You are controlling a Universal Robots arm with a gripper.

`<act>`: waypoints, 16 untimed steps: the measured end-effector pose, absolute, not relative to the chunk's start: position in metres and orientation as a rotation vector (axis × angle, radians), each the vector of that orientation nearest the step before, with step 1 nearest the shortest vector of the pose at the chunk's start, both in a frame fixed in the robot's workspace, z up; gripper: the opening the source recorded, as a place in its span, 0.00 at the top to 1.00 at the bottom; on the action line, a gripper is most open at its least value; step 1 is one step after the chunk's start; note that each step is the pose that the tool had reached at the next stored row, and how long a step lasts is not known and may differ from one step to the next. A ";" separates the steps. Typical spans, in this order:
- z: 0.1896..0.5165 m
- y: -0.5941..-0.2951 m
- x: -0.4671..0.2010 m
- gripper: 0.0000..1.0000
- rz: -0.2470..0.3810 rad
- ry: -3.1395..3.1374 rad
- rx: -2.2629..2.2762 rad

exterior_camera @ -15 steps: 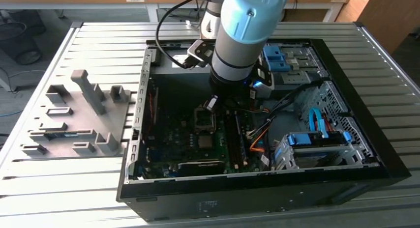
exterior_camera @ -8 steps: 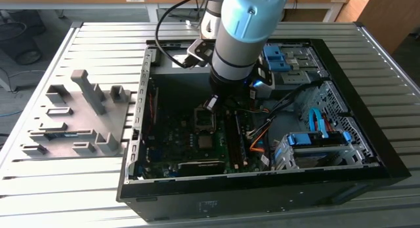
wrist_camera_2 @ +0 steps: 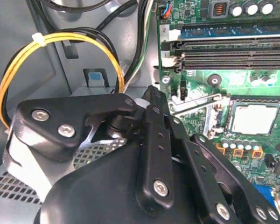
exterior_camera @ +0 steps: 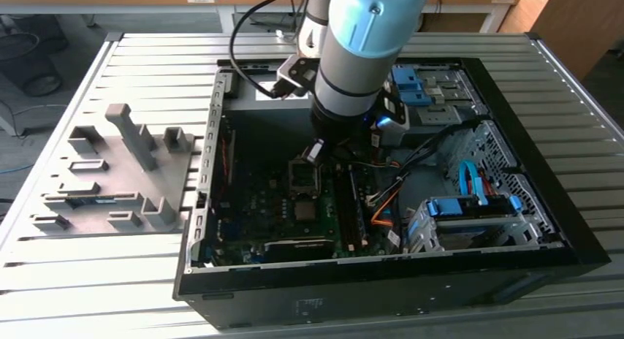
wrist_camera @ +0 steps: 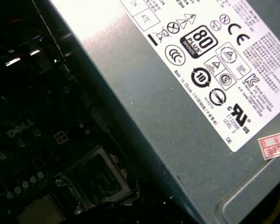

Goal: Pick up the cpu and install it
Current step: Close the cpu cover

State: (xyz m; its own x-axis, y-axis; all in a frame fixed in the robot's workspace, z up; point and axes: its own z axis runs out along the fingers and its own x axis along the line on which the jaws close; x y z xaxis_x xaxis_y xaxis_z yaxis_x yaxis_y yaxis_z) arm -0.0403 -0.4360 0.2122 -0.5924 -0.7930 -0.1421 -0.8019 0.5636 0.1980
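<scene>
The cpu (wrist_camera_2: pixel 252 119), a small square chip with a silvery top, lies flat in its socket on the green motherboard (wrist_camera_2: pixel 200 79); the exterior view has the cpu (exterior_camera: pixel 305 210) low in the open case. The socket's metal cover (exterior_camera: pixel 304 177) stands raised beside it, with the thin lever (wrist_camera_2: pixel 192 105) up. My gripper (wrist_camera_2: pixel 147 95) hangs above the board a little off the socket, its black fingers drawn together with nothing between them. In the exterior view the gripper (exterior_camera: pixel 314 155) is just beyond the raised cover. In the first wrist view the cpu (wrist_camera: pixel 37 212) is dim.
A grey power-supply box (wrist_camera: pixel 168 107) with a white label sits close beside the arm. Yellow and black cable loops (wrist_camera_2: pixel 18 70) hang near it. Memory slots (wrist_camera_2: pixel 233 46) lie past the socket. A blue-tabbed drive cage (exterior_camera: pixel 473 218) fills the case's right side. A grey parts fixture (exterior_camera: pixel 107 171) stands outside.
</scene>
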 end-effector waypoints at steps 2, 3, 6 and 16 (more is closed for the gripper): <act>0.213 -0.437 -0.040 0.90 0.377 2.744 -1.403; 0.213 -0.437 -0.041 0.90 0.377 2.743 -1.405; 0.214 -0.438 -0.041 0.90 0.377 2.740 -1.412; 0.221 -0.440 -0.042 0.90 0.377 2.732 -1.431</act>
State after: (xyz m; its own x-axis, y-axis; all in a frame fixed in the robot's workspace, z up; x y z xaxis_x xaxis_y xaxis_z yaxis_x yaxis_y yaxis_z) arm -0.0416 -0.4401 0.2207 -0.5750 -0.8057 -0.1424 -0.8141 0.5461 0.1976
